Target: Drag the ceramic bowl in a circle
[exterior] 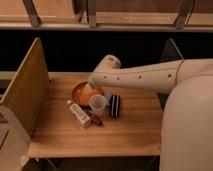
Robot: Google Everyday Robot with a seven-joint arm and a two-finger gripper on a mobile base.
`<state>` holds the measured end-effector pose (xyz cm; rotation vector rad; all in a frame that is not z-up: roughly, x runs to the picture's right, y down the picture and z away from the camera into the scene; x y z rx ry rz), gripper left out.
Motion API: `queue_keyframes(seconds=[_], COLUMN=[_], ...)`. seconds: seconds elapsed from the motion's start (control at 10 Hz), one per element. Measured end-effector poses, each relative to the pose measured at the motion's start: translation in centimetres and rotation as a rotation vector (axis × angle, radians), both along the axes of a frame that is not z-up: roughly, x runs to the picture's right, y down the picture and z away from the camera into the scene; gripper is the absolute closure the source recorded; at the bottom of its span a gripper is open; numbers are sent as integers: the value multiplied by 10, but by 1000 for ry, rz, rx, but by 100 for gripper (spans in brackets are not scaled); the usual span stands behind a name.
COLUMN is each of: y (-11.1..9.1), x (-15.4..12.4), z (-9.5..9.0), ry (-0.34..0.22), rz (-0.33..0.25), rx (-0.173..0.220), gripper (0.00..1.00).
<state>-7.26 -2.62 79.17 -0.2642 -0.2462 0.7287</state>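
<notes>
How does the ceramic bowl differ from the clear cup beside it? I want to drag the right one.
The ceramic bowl is wide, shallow and glossy orange-red; the plastic cup is narrower, taller and clear. The bowl sits further back, with the tool at the arm's end over its right side; the cup stands just in front. Both sit upright on the wooden table.

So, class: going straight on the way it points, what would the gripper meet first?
Probably the ceramic bowl: the gripper points down over its far right edge, beside the clear cup. Depth is unclear, so it may already touch the bowl.
</notes>
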Motion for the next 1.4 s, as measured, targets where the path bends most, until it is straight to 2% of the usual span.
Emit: queue_keyframes(seconds=[0.8,0.9,1.2,1.4], y=[-3,-9,-53,-75], x=[-1,-3,-26,-37], z=[0,1,15,25], ry=[-7,-22,-138,-195], rz=[-1,-7,-52,-72], rx=[8,25,144,209], gripper=[26,26,26,26])
